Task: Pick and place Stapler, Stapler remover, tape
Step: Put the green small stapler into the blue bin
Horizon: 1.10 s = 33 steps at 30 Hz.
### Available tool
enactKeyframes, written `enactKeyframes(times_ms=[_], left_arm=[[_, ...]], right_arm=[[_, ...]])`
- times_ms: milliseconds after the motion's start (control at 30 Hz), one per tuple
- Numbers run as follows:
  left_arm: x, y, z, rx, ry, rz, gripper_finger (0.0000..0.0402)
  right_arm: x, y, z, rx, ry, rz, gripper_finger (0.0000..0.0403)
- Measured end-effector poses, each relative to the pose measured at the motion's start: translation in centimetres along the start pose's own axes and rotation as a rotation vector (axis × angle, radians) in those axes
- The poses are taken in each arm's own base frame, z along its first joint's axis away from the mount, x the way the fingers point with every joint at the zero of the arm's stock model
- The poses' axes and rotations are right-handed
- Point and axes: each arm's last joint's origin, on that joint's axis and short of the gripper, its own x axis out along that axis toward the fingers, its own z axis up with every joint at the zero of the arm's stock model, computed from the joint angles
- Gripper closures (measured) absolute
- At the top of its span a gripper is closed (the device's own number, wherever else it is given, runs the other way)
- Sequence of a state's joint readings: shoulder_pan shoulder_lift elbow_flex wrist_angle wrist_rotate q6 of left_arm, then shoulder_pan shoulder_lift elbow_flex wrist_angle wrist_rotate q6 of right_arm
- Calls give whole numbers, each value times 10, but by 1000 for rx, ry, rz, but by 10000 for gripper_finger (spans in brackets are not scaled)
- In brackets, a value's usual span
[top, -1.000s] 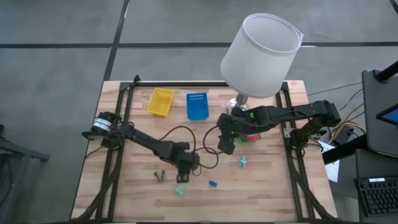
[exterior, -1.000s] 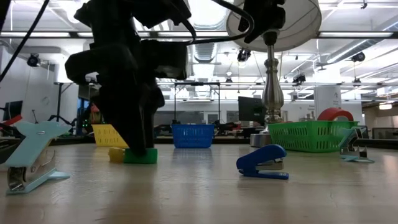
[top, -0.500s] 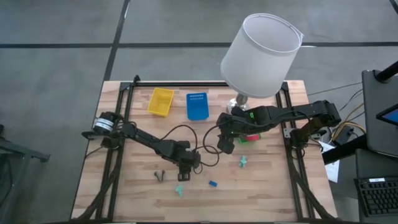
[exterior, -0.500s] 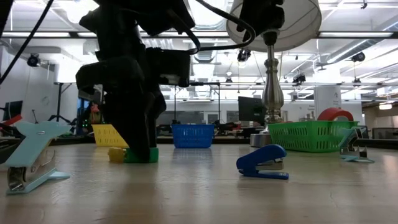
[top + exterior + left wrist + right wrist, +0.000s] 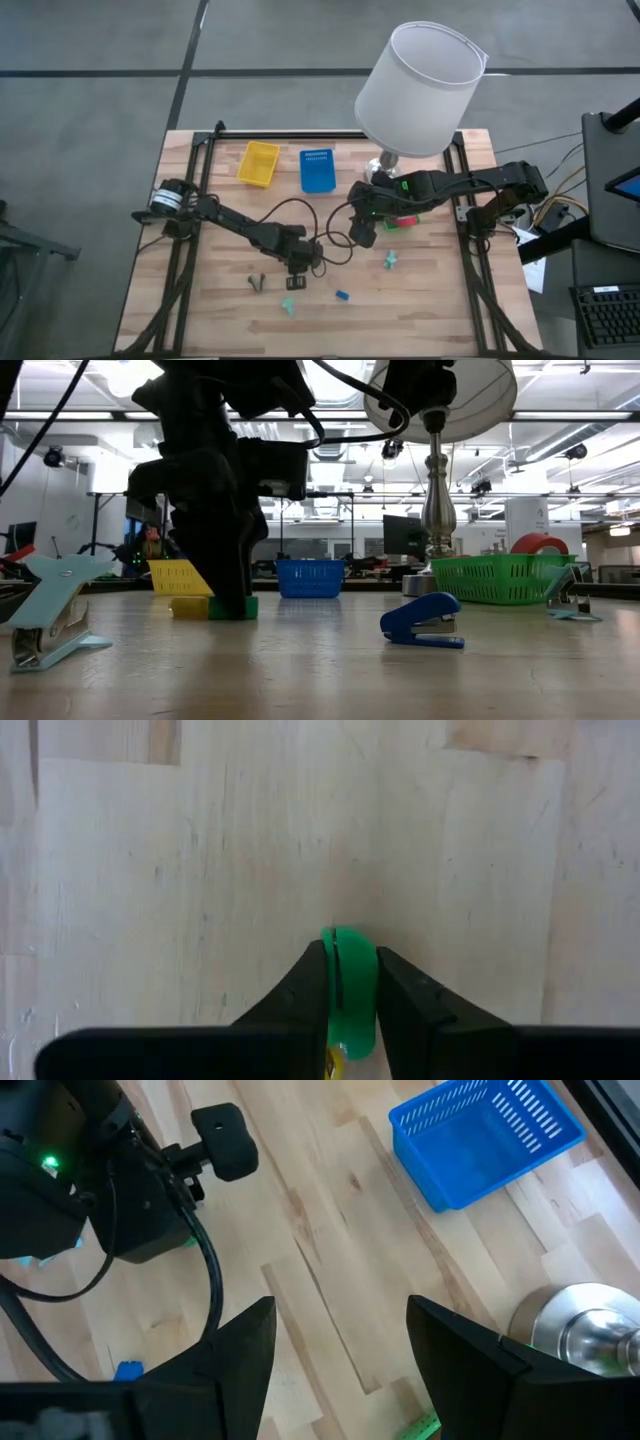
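Observation:
A small green piece (image 5: 347, 945) with a yellow end (image 5: 189, 607) lies on the wooden table, and my left gripper (image 5: 350, 960) is shut on it at the table's middle front (image 5: 295, 272). A blue stapler (image 5: 422, 622) lies to its right, also seen from above (image 5: 342, 296). Two teal staple removers (image 5: 50, 615) (image 5: 570, 600) rest on the table. A red tape roll (image 5: 538, 544) shows in the green basket (image 5: 490, 580). My right gripper (image 5: 340, 1350) hangs open above the table by the lamp base, holding nothing. My left gripper pinches the green piece's two long sides (image 5: 345, 982) between its two fingers (image 5: 303, 995). The fingers come from above, pointing down, and lie along the piece. The piece rests on the table (image 5: 236, 609), with its yellow end sticking out beside the fingers.
A lamp with a big white shade (image 5: 420, 85) stands at the back right, its base (image 5: 385, 168) beside my right arm. A yellow basket (image 5: 258, 163) and a blue basket (image 5: 317, 170) sit at the back. Two small dark items (image 5: 255, 283) lie at the front left.
My left gripper has sunk a little onto the green piece, and in the low view its fingers have drawn in around it. The piece stays on the table, its yellow end now showing more plainly.

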State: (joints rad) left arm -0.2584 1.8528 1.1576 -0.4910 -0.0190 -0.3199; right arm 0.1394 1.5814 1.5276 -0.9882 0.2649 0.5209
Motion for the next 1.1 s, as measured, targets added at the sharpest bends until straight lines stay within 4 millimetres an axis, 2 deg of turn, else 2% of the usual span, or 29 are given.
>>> enactKeyframes(times_ms=[267,467,700,833,1100], left_arm=[[-13,19,8,-42,-43,35,296],[-32,46,16,-90,-90,63,306],[-56,96,24,-198,-157,120,322],[-67,131,27,-298,-191,161,316],[-91,194,36,-454,-315,220,311]], right_arm=[[0,1,-1,10,2,5,184],[-1,4,-3,30,16,12,184],[-5,7,-13,84,80,-5,184],[-12,10,-20,175,106,4,184],[-17,23,-28,197,99,25,184]])
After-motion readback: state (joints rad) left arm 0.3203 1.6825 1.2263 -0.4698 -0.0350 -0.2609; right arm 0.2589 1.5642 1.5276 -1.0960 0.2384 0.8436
